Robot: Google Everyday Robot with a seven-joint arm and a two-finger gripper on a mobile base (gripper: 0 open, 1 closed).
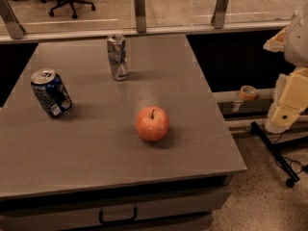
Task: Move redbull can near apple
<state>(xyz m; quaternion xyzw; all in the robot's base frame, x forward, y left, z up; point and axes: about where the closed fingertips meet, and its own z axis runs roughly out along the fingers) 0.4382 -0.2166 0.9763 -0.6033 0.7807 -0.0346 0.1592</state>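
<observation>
1. In the camera view, the redbull can [118,57] stands upright towards the far edge of the table [96,153], about midway across. The apple [152,123] sits nearer the front and a little to the right, well apart from the can, so the move is not yet done.
2. The gripper [284,112] hangs at the right edge of the view, beyond the side of the table and over the floor, well apart from both things. It is open. It grasps neither the can nor the apple.
3. The reach from there is probably long and comes in from the side. The apple lies to the front of the path between the gripper and the can, but a low approach that strays could knock it. Being round, it would likely roll and the target spot would shift.
4. The can is slim and tall. A touch that lands off-centre or high up could tip it over, and a toppled can may roll towards the far edge.
5. A blue can [50,93] stands at the left and looks tilted. Going for it instead would be the wrong pick. Only the silvery can counts.
6. Setting down carries its own risk. Placed too tight against the apple, the can may push it away. Let go while leaning, the can may fall. A spot just beside the apple, without contact, seems safest.
</observation>
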